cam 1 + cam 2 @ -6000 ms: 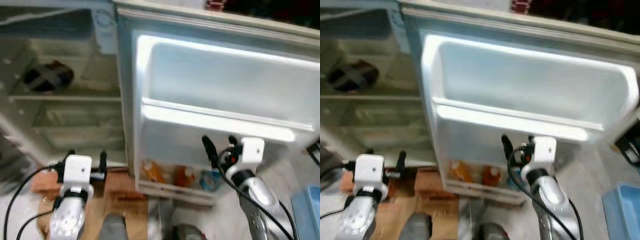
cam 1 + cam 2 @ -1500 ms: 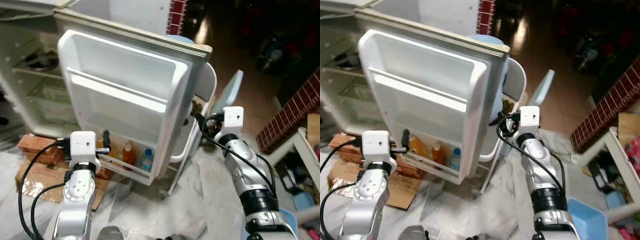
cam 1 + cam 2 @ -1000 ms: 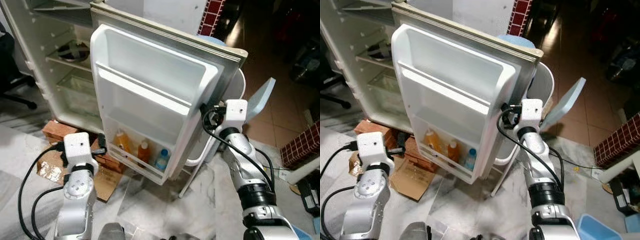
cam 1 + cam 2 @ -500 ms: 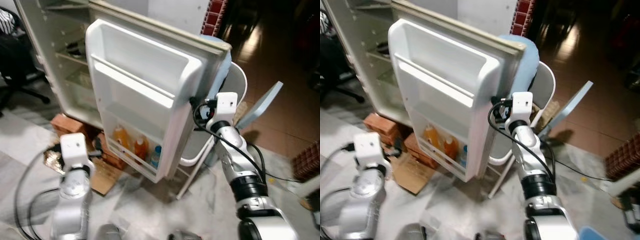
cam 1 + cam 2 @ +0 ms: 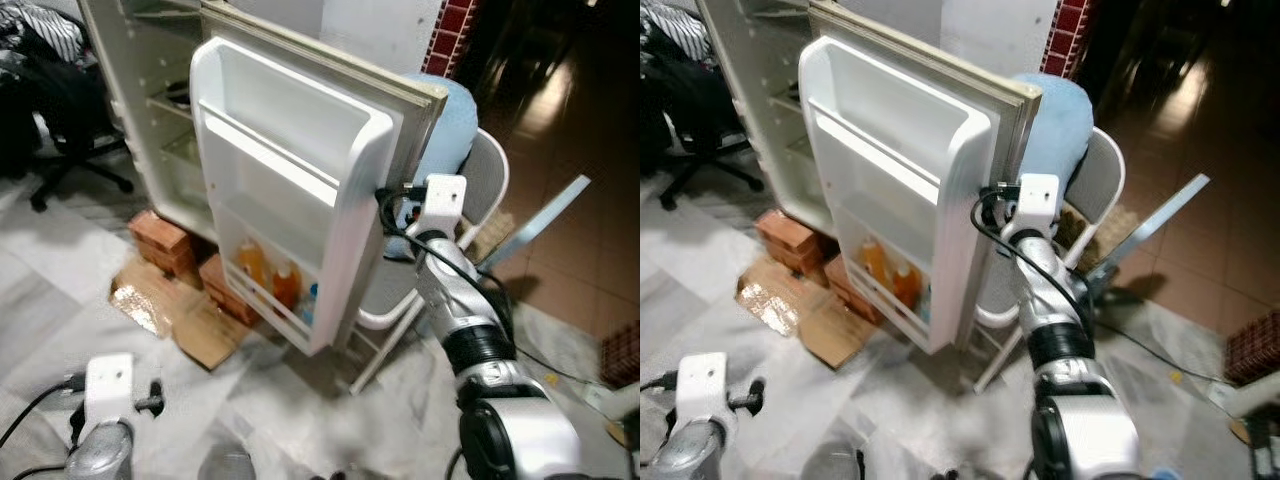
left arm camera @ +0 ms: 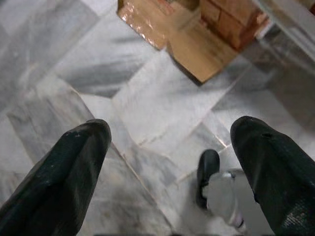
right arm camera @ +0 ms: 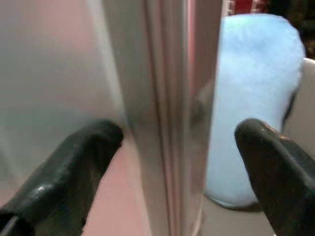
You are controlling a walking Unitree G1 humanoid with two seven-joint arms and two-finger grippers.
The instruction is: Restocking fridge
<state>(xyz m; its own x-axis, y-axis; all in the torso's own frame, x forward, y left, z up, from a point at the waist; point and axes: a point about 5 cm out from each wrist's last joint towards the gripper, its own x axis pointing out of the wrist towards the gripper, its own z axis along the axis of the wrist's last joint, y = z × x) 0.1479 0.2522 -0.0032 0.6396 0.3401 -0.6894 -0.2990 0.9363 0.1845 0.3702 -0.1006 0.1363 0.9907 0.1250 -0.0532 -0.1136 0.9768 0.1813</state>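
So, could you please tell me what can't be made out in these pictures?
- Bottles in the door's bottom shelf: too small in the eye views to count or read labels.
- Fridge shelves: the open door and the frame's top edge hide most of them.
- Right gripper: its fingers straddle the door edge, contact unclear.
- Chair seat: behind the door and right arm.

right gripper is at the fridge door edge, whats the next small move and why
Probably ease the right gripper off the door edge, to the door's outer side: its fingers straddle that edge, open. The fridge door stands wide open, bottles in its bottom shelf. The left gripper hangs open over the floor.
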